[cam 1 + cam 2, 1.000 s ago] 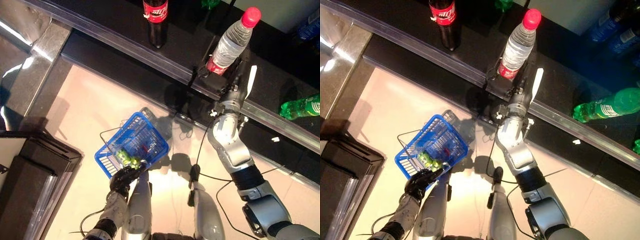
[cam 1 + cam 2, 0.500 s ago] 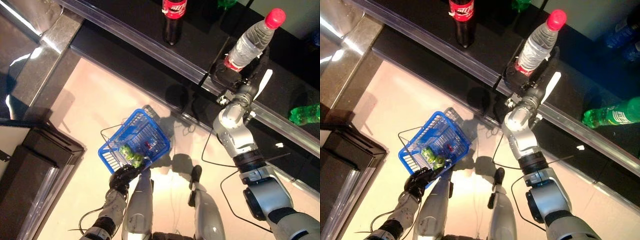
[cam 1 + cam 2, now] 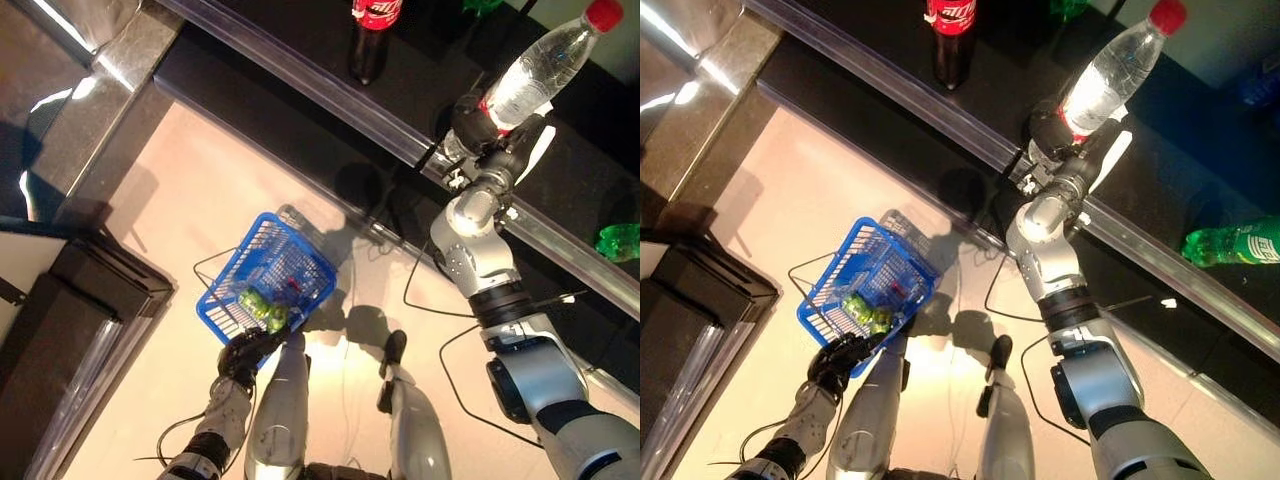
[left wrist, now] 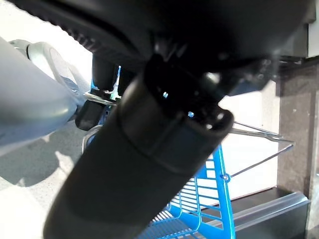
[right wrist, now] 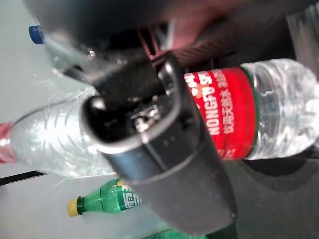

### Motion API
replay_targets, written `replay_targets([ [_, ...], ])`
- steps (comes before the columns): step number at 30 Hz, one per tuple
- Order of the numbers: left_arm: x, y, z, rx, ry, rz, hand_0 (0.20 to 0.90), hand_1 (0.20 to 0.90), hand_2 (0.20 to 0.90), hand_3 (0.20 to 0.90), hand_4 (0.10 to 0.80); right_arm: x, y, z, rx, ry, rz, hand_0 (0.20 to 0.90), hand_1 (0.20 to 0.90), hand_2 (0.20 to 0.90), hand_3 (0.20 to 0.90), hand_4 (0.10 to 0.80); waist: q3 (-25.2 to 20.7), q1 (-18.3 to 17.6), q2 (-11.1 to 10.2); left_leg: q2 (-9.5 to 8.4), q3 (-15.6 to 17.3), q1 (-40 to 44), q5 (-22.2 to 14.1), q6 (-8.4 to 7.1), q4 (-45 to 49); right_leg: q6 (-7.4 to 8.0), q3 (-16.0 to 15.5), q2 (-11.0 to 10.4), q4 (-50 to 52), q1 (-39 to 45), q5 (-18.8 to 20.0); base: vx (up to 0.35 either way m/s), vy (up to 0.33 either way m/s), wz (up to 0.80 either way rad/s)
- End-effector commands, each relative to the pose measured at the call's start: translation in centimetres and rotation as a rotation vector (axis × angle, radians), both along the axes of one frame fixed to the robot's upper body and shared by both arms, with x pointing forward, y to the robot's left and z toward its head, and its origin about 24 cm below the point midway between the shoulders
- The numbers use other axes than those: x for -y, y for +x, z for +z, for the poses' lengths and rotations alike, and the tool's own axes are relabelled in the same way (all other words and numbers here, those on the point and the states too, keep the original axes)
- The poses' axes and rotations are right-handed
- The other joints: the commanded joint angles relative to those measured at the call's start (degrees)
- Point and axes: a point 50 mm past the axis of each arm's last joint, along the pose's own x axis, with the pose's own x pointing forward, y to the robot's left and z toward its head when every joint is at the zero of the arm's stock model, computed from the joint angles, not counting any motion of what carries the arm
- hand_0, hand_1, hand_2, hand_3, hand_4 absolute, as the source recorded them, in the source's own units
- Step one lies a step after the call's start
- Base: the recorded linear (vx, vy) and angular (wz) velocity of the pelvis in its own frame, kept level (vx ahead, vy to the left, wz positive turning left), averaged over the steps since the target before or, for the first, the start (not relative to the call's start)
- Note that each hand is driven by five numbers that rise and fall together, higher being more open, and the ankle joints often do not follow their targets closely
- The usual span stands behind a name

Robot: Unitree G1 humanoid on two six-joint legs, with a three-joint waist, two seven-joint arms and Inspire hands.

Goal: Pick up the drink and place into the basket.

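Observation:
My right hand (image 3: 478, 122) is shut on a clear water bottle (image 3: 545, 62) with a red cap and a red label. It holds the bottle tilted over the front edge of the black shelf (image 3: 300, 75). In the right wrist view my thumb (image 5: 164, 149) lies across the bottle's red label (image 5: 229, 114). My left hand (image 3: 243, 357) is shut on the thin wire handles (image 4: 259, 133) of the blue basket (image 3: 285, 245), which hangs low at the left above the pale floor. Green drinks (image 3: 262, 308) lie in the basket.
A cola bottle (image 3: 370, 30) stands on the shelf to the left of my right hand. A green bottle (image 3: 1235, 243) stands on the shelf at the right. A black cabinet (image 3: 70, 340) stands on the floor at the left.
The whole picture has shifted, so the camera moved. My right hand has closed on the water bottle, which now leans further to the right. The blue basket hangs as before.

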Motion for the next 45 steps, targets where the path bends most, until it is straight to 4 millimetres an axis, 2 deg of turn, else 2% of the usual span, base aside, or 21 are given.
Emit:
replay_targets([
  [1,-0.8,-1.2,-0.1,0.024,0.010,-0.012,0.300,0.300,0.300,0.200,0.100,2.0,-2.0,9.1,0.382,-0.049,-0.063,0.300,0.300,0.300,0.200,0.100,-1.0,0.9,-0.3,-4.49,-3.4,0.5,-4.1,5.77,2.7,-3.93,-3.7,1.2,4.1,-1.2,1.6,0.000,0.000,0.00],
  [12,-1.2,-1.2,0.3,0.064,0.023,-0.002,0.300,0.300,0.300,0.200,0.100,3.2,-3.0,9.7,0.473,-0.079,-0.122,0.300,0.300,0.300,0.200,0.100,-1.0,1.2,0.2,-4.83,-3.6,1.6,-4.3,5.79,3.0,-4.16,-4.3,1.2,5.8,-0.3,0.3,-0.016,-0.002,0.00],
  [15,-1.4,-1.0,0.9,0.120,0.024,0.006,0.300,0.300,0.300,0.200,0.100,1.9,-4.6,10.3,0.553,-0.167,-0.062,0.300,0.300,0.300,0.200,0.100,-1.0,0.8,0.5,-4.95,-3.7,2.3,-4.6,5.80,3.8,-4.43,-4.6,1.4,7.3,0.1,-0.7,-0.059,-0.004,0.01],
  [19,-1.3,-0.7,1.6,0.192,0.023,0.000,0.300,0.300,0.300,0.200,0.100,0.4,-6.2,9.7,0.597,-0.296,0.053,0.300,0.300,0.300,0.200,0.100,-1.0,0.1,0.8,-5.06,-3.6,4.0,-5.1,5.78,4.5,-4.87,-4.7,1.4,8.6,1.6,-1.9,-0.057,-0.011,0.00],
  [24,-1.8,-1.1,2.4,0.274,0.033,-0.025,0.300,0.300,0.300,0.200,0.100,-1.5,-8.4,8.0,0.634,-0.424,0.248,0.300,0.300,0.300,0.200,0.100,-1.0,-0.7,1.2,-4.46,-3.1,8.0,-5.6,5.17,5.4,-5.63,-4.8,1.2,10.2,5.6,-4.0,-0.026,-0.012,-0.02],
  [26,-1.9,-1.2,2.6,0.286,0.029,-0.030,0.300,0.300,0.300,0.200,0.100,-1.7,-8.6,7.7,0.632,-0.435,0.289,0.300,0.300,0.300,0.200,0.100,-1.0,-0.9,1.3,-4.34,-3.0,9.0,-5.6,5.01,5.2,-5.73,-4.9,1.2,10.2,6.6,-4.3,-0.002,0.005,0.02],
  [31,-1.5,-1.9,3.7,0.380,-0.003,-0.088,0.300,0.300,0.300,0.200,0.100,-3.9,-9.8,4.9,0.566,-0.428,0.578,0.300,0.300,0.300,0.200,0.100,-4.3,-1.3,1.7,-3.18,-2.9,12.8,-5.1,3.88,3.6,-6.38,-5.4,1.8,9.2,10.7,-5.5,0.054,0.009,-0.01],
  [35,-1.1,-2.3,4.7,0.433,-0.028,-0.131,0.300,0.300,0.300,0.200,0.100,-5.3,-10.5,3.2,0.521,-0.411,0.722,0.300,0.300,0.300,0.200,0.100,-5.9,-0.8,1.9,-2.89,-3.3,14.6,-4.7,3.47,2.5,-6.60,-5.8,1.9,8.3,12.9,-5.8,0.053,-0.005,-0.02],
  [41,0.6,-2.2,7.9,0.546,-0.045,-0.268,0.300,0.300,0.300,0.200,0.100,-7.9,-11.1,0.3,0.401,-0.351,0.923,0.300,0.300,0.300,0.200,0.100,-8.0,1.3,2.1,-3.22,-4.7,16.3,-4.7,2.94,2.9,-6.96,-7.1,1.8,7.7,16.1,-6.4,0.079,-0.013,0.13],
  [45,1.7,-2.5,9.6,0.585,-0.034,-0.351,0.300,0.300,0.300,0.200,0.100,-9.3,-10.9,-2.0,0.303,-0.280,0.967,0.300,0.300,0.300,0.200,0.100,-9.2,2.8,2.3,-3.49,-5.8,17.2,-4.4,2.84,2.9,-6.93,-7.9,1.7,7.7,17.6,-6.6,0.104,-0.010,0.14],
])
